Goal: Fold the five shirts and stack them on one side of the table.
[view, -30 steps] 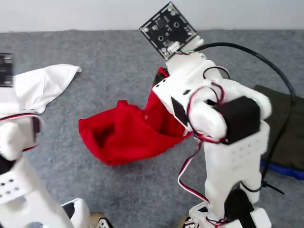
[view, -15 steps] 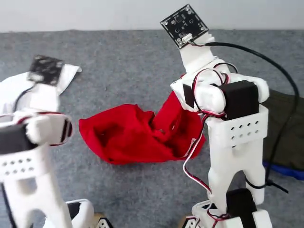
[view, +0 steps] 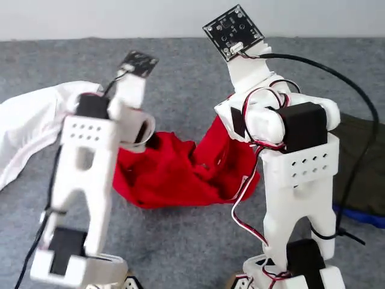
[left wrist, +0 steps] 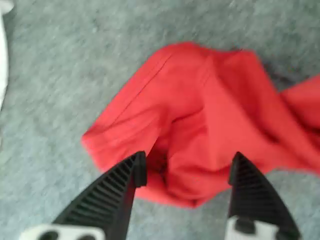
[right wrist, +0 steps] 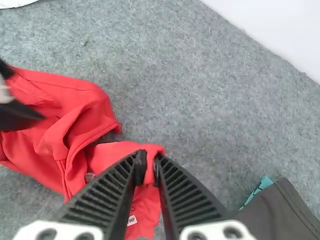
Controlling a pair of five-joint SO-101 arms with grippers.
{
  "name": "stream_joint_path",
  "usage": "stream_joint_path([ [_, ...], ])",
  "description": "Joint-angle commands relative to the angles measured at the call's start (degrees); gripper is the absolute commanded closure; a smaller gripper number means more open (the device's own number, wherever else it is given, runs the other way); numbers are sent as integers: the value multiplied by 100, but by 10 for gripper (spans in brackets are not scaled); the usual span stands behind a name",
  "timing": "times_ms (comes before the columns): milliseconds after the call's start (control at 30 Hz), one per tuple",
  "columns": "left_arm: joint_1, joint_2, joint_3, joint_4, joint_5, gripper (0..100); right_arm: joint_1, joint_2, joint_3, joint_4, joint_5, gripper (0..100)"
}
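Right wrist view: right end effector [right wrist: 148, 162] pinches hem of red shirt [right wrist: 65, 135], left end effector [left wrist: 189, 162] gapes open above it, bunched on bench [right wrist: 200, 75] beside white shirt [view: 30, 120]; risk: left may grab several layers, skewing fold.

We looked down from a fixed high camera over the desk [view: 180, 78]. Our wrist cameras sat close behind the left pincer [left wrist: 187, 162] and the right pincer [right wrist: 148, 160], facing down at the desk. All three views shared the red shirt [view: 174, 174].
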Motion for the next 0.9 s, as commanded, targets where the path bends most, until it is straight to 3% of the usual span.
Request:
stream_joint_path([
  [0,193,589,-1077,-26,281,731,-13,-13,-18,215,-79,989],
  [167,316,1495,-1868,-18,571,735,-13,22,-18,215,-79,989],
  [433,396,2330,-1895,316,554,744,4,22,-18,215,-62,989],
  [700,484,2646,-1877,633,325,989,22,31,-18,215,-44,989],
  [867,299,2031,-1587,809,167,988,22,-31,-35,207,-35,989],
])
